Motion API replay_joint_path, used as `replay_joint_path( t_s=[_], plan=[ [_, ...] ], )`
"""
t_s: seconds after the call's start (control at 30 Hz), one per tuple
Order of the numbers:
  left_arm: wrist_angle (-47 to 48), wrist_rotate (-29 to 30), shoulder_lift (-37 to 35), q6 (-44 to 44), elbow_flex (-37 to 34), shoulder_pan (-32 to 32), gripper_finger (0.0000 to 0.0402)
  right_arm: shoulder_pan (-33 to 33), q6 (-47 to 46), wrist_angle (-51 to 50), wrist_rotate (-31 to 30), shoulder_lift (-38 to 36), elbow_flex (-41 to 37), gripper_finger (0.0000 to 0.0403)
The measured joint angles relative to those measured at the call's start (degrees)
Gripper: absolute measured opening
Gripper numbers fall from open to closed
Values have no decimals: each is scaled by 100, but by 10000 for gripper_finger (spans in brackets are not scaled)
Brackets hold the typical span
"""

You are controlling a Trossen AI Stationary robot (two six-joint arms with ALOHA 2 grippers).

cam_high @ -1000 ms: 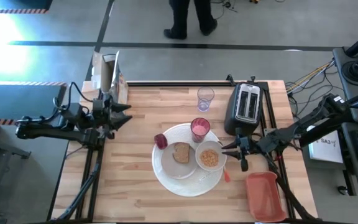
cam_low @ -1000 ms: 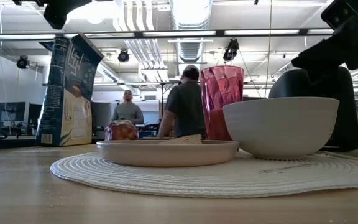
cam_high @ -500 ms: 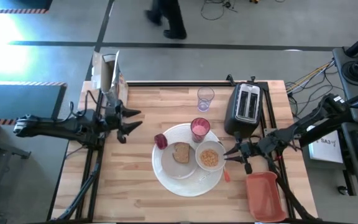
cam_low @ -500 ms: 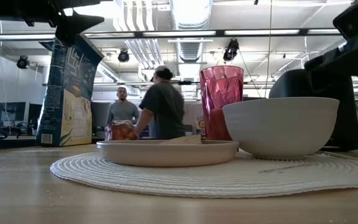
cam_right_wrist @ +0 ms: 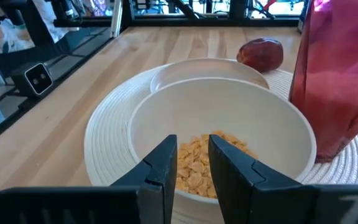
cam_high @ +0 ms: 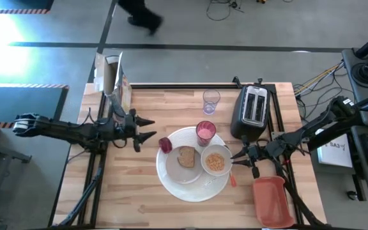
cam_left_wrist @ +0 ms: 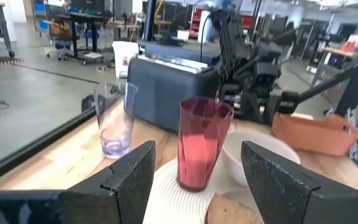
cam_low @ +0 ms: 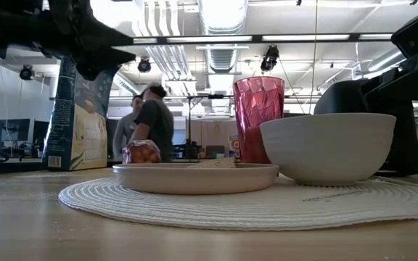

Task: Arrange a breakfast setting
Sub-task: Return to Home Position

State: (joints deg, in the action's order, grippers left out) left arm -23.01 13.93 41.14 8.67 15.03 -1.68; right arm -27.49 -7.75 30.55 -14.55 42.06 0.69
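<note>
Setting, breakfast, as I read it from my console. Round woven mat (cam_high: 197,193), mid-table, carries the large white plate (cam_high: 173,174). The toast slice (cam_high: 186,156) lies on the plate. The dark red fruit (cam_high: 165,144) sits at the mat's far-left edge, close by the plate's rim; I cannot tell whether they touch. The pink cup (cam_high: 206,132) stands upright on the mat's far side, just beside the small white bowl (cam_high: 204,167), which holds the cereal (cam_high: 215,163). I take the orange sliver just right of the bowl for a spoon (cam_high: 233,181).

Left gripper (cam_high: 152,127): above the table, just left of the fruit, fingers spread wide, empty. Right gripper (cam_high: 236,158): just beside the bowl's right side, fingers drawn narrow with a slim gap, nothing between them.

Step in hand, by my judgement: the left arm moves in toward the fruit while the right one stays by the bowl. The next move calls for keeping the right gripper at the bowl and bringing the left one closer to the fruit. The right one must stay by the bowl without nudging it, the toaster (cam_high: 254,108) or the tray (cam_high: 273,199). The left one must avoid clipping the fruit or the cereal box (cam_high: 110,76).
</note>
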Motion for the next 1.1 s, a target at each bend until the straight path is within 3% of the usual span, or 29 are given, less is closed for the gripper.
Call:
replay_joint_path(
  t_s=[0.1, 0.33, 0.6, 1.0, 1.1],
  plan=[
    [-156, 0, 325, -2, -35, 0, 221, 0, -43, -7, -92, 0, 0, 78],
    [-249, 2, 971, -11, -24, 1, 221, 2, -1240, -24, -198, 0, -2, 73],
    [-653, 0, 1580, -271, -195, -3, 219, 2, -1155, -24, -199, 0, -7, 81],
    [-2407, -299, 1497, -481, -1408, -12, 203, 2, -1134, -24, -199, 2, -9, 73],
    [-2324, -315, 1373, -489, -1428, -14, 203, 2, -1134, -24, -199, 2, -9, 78]
  ],
)
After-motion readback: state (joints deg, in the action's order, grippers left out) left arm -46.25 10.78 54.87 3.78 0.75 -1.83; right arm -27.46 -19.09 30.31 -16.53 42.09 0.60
